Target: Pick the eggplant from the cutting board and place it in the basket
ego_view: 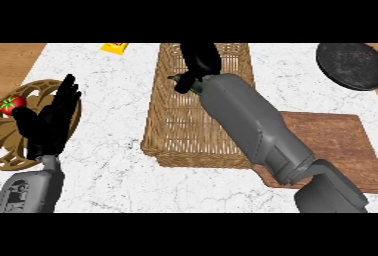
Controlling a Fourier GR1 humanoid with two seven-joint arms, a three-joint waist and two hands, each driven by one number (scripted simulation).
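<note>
On the white counter (111, 170), the wicker basket (173, 135) lies left of the wooden cutting board (339, 145). Over the basket, the right hand (199, 62) curls round the eggplant (193, 86), mostly hidden. The left hand (52, 120) rests open, fingers up, beside a tomato (11, 103).

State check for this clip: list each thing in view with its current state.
Eggplant: held over basket.
Right hand: curled round eggplant.
Left hand: open, resting, fingers up.
Basket: nothing lying in it.
Cutting board: bare.
Tomato: on brown trivet.
</note>
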